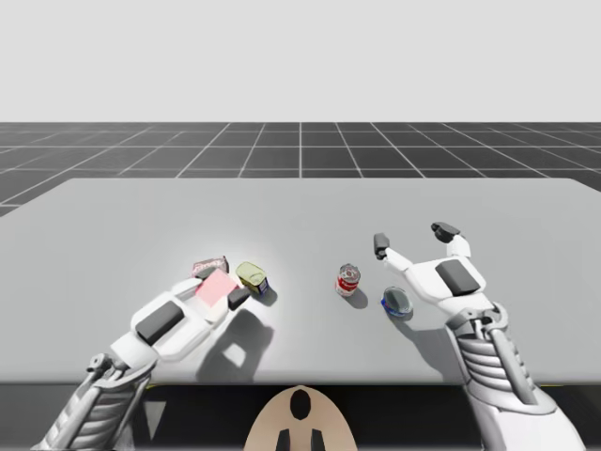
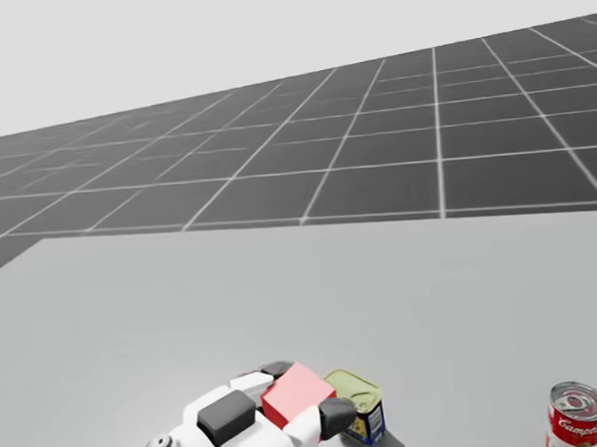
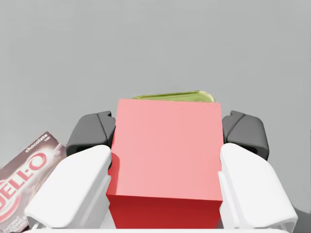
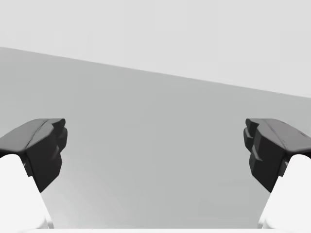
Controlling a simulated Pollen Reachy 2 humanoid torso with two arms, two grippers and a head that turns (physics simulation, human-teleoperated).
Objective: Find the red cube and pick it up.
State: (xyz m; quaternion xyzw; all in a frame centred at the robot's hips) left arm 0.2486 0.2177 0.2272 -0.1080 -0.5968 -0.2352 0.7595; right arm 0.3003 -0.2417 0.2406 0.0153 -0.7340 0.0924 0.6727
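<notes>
The red cube (image 3: 167,155) sits between the two fingers of my left gripper (image 3: 167,133), which is shut on it from both sides. From above, the cube (image 1: 217,288) and left gripper (image 1: 219,287) are left of the table's middle, with the hand's shadow on the table beside them. In the head view the cube (image 2: 297,394) shows in the same gripper (image 2: 305,393) near the lower edge. My right gripper (image 1: 411,237) is open over the right side of the table, and the right wrist view shows nothing between its fingers (image 4: 43,145).
A green-lidded tin (image 1: 254,278) stands just beyond the cube, and a dark brown box (image 1: 208,267) lies beside the left gripper. A red can (image 1: 348,279) and a blue tin (image 1: 397,302) stand near the right hand. The table (image 1: 300,207) stretches bare behind them.
</notes>
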